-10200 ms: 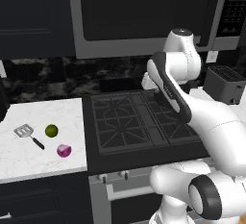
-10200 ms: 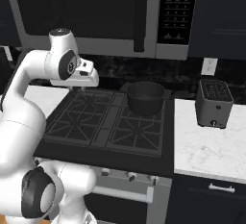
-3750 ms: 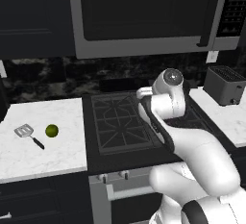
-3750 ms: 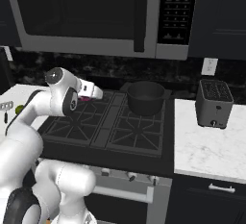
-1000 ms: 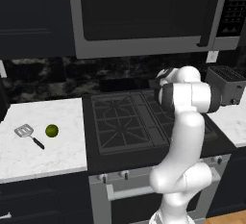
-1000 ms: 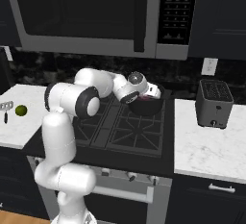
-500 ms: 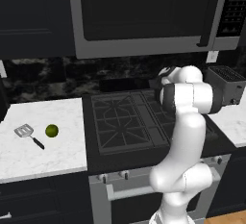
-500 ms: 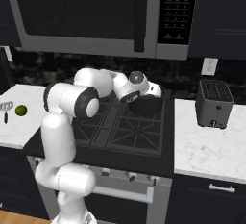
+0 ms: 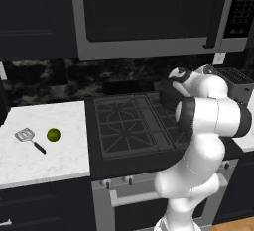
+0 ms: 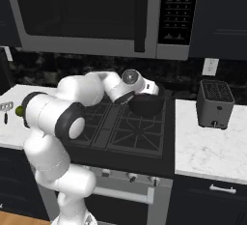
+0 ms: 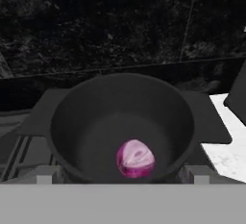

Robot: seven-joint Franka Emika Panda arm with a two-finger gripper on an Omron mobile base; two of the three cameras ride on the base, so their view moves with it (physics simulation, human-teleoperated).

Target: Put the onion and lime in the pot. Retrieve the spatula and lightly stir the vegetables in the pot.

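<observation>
The purple-magenta onion (image 11: 135, 158) lies loose on the floor of the dark pot (image 11: 120, 77), which stands on the back right burner (image 10: 147, 105). My gripper (image 11: 121, 175) hangs just above the pot's near rim, jaws open wide with nothing between them; its fingertips (image 11: 44, 173) flank the pot. From the right base view the gripper (image 10: 150, 91) sits over the pot's left edge. The yellow-green lime (image 9: 53, 135) rests on the white counter left of the stove, beside the spatula (image 9: 28, 137) with its slotted head and black handle.
A black stove (image 9: 131, 126) separates the left counter (image 9: 30, 160) from the right counter (image 10: 207, 147), where a dark toaster (image 10: 215, 103) stands. A microwave (image 10: 96, 16) hangs low above the stove. My white arm reaches across the burners.
The onion has left my gripper and now lies in the pot. The jaws have opened wide. The arm has clearly moved.
</observation>
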